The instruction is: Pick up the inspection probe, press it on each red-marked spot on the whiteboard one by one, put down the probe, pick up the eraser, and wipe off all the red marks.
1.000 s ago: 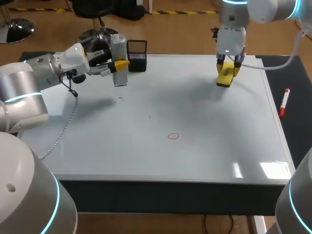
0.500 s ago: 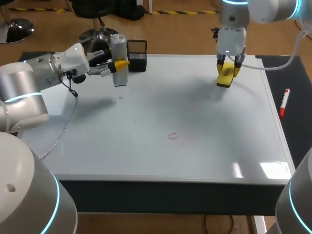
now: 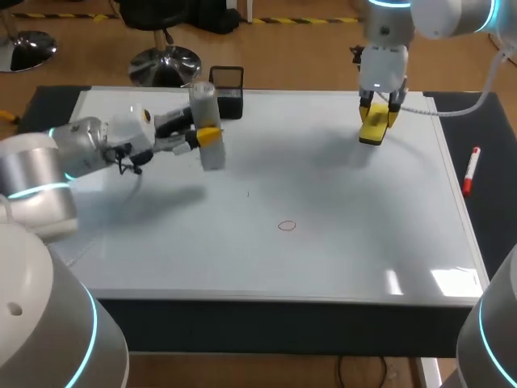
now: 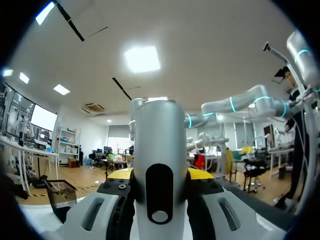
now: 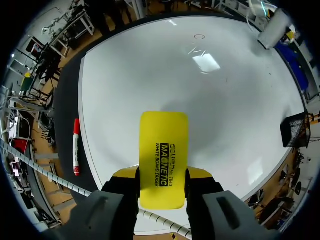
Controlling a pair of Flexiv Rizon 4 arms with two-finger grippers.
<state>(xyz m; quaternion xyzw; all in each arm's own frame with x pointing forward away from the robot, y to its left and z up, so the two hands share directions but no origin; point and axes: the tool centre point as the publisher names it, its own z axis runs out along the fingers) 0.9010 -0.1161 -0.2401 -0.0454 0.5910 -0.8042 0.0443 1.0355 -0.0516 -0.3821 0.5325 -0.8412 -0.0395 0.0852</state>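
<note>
Across the table lies one whiteboard, and you can place everything else against it. You have two arms. The left arm comes in over the whiteboard's left side, and the right arm hangs over its far right part. Each carries one gripper.

The left gripper is clamped on the single inspection probe, a grey cylinder held upright over the whiteboard's far left area. Its lower end is clear of the surface. The right gripper grips the one yellow eraser by its two long sides, above the whiteboard's far right area.

One black mesh basket stands at the whiteboard's far edge, just behind the probe. One red marker lies off the whiteboard's right edge, on the dark strip. One red ring mark sits near the whiteboard's middle, well apart from both grippers.

Only the left wrist view shows you the dark oval inset on the probe's face, with yellow fingertips at either side. Only the right wrist view shows black print on the eraser's flat face. The head view alone takes in both arms together.
</note>
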